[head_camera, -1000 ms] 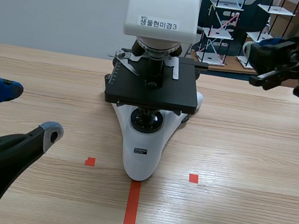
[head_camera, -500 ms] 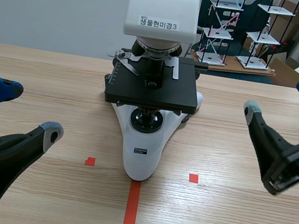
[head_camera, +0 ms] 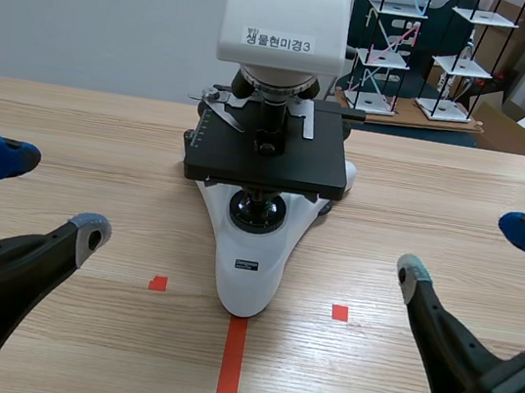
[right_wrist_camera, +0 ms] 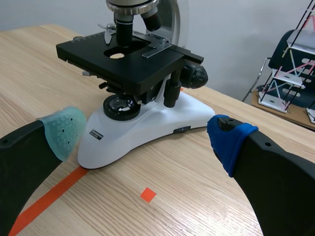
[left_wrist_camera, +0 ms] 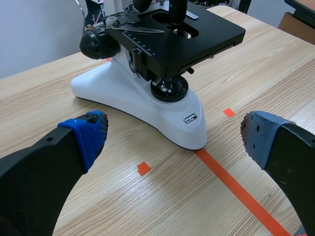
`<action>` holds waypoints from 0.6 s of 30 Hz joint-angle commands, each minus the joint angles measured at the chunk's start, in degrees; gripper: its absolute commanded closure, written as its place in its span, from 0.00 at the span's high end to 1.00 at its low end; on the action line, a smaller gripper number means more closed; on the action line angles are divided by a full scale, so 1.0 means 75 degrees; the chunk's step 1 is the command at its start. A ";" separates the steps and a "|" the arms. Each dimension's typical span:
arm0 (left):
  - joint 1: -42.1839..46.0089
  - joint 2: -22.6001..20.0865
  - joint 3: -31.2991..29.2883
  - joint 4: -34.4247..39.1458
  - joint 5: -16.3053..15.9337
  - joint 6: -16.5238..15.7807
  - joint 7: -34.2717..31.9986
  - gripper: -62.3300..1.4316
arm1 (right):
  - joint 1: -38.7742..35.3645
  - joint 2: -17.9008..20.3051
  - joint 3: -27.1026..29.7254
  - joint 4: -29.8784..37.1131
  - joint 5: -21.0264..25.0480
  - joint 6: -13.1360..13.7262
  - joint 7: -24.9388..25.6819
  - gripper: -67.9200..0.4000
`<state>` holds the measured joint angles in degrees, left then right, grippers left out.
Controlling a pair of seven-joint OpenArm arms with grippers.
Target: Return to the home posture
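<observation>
Change, right gripper: a second ago it was raised at the scene view's upper right, level with the microscope's stage; half a second ago it was lower; now it sits low over the near table edge, drawn back toward the robot.
Change, left gripper: no shift across the three scene frames; it holds the same low place at the left.
Change, microscope: unmoved.
Posture of the pair: the two grippers mirror each other, one on each side of the microscope and well apart from it, neither touching it nor the table.
Microscope from the left wrist: ahead of the left gripper, its white base seen through the gap between the fingers.
Microscope from the right wrist: ahead of the right gripper, the black stage beyond the base.
Left gripper, jaws: spread wide, blue pads facing inward, nothing between them.
Right gripper, jaws: spread wide, one grey-green pad and one blue, nothing between them.
Table marks: an orange-red tape line runs from the near edge to the microscope's base; one small tape square lies on each side of it.
Background: a wire rack with shelves stands beyond the table's far right corner.
</observation>
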<state>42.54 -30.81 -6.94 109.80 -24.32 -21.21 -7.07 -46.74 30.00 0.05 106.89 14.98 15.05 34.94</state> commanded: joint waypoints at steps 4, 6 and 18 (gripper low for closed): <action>0.0038 0.0023 -0.0020 0.0082 -0.0064 -0.0015 -0.0102 0.91 | -0.0015 -0.0003 0.0105 0.0157 0.0085 0.0000 0.0070 0.80; 0.0038 0.0023 -0.0020 0.0082 -0.0064 -0.0015 -0.0102 0.91 | -0.0015 -0.0003 0.0108 0.0157 0.0085 0.0000 0.0015 0.80; 0.0038 0.0023 -0.0020 0.0082 -0.0064 -0.0015 -0.0102 0.91 | -0.0012 -0.0003 0.0108 0.0157 0.0087 -0.0003 -0.0122 0.80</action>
<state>42.54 -30.81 -6.94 109.80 -24.32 -21.21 -7.07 -46.72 30.00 0.05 106.89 14.96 15.22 33.15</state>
